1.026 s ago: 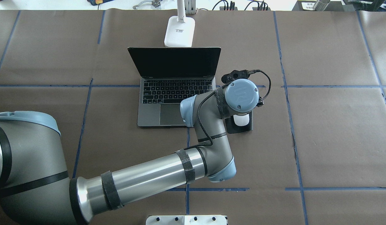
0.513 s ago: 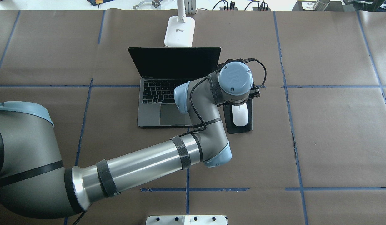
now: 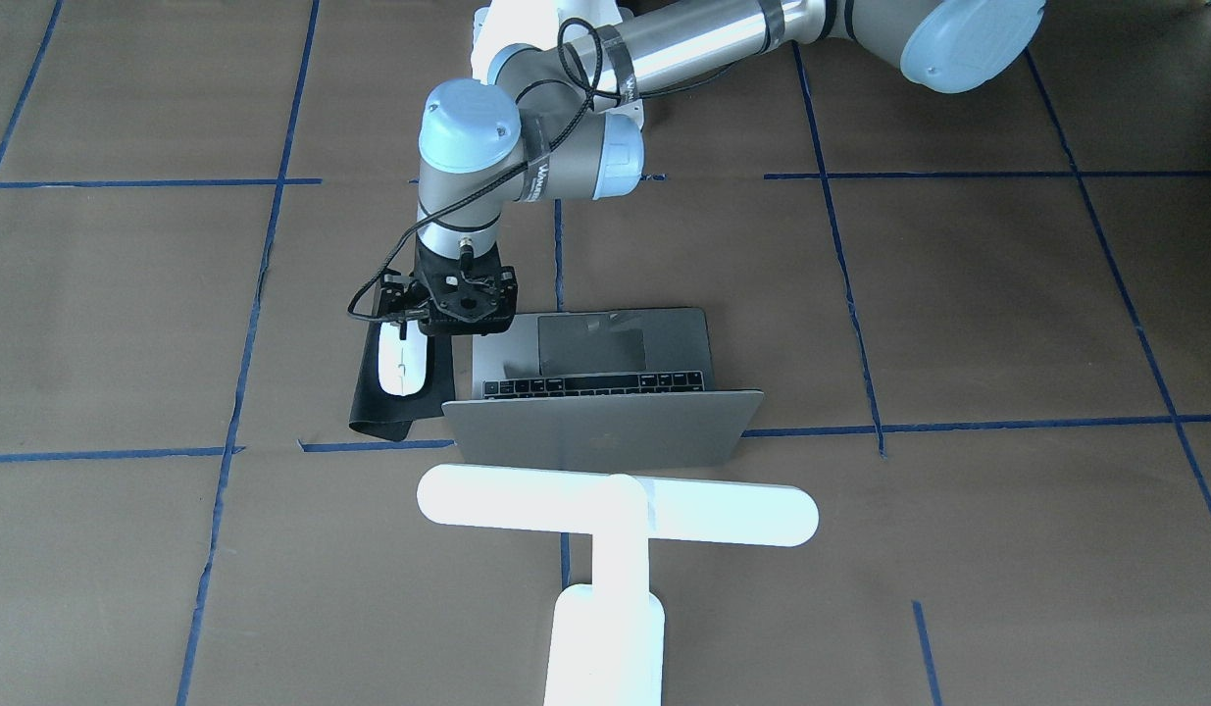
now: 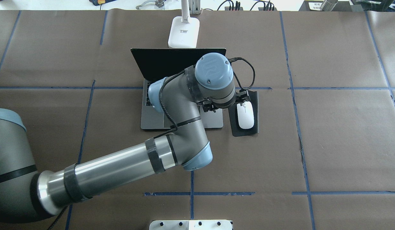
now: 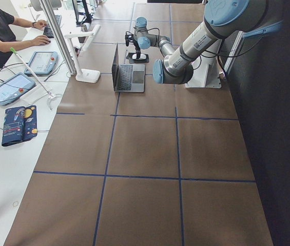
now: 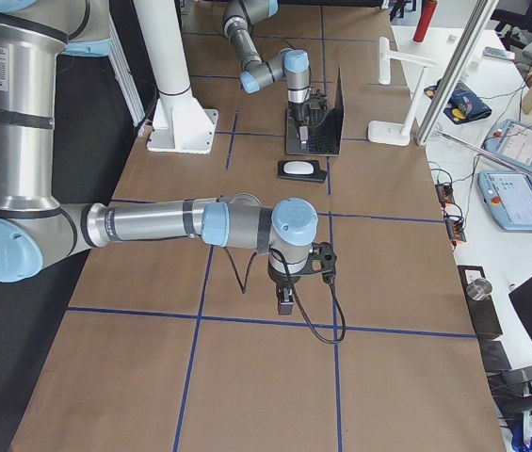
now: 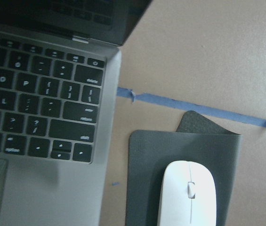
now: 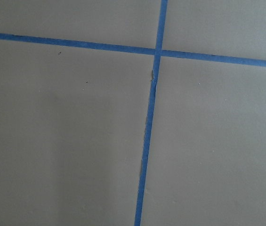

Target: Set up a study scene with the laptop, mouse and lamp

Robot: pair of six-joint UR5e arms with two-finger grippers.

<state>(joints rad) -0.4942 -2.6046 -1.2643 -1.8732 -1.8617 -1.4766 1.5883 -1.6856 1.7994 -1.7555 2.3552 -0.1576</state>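
Laptop (image 3: 605, 431) open at centre of the overhead view, lamp (image 3: 615, 515) base just behind its screen edge. Mouse (image 4: 245, 115) lies on black mat (image 4: 245, 132), just right of the laptop's edge with a thin gap. Left gripper (image 3: 455, 314) hangs over that gap; can't tell its state. Right gripper (image 6: 286, 299) is over brown-paper bench (image 4: 338, 143), well apart; can't tell either. Broad bench right of the mat.

Overhead and front views face oppositely, both showing the laptop (image 4: 152, 118).
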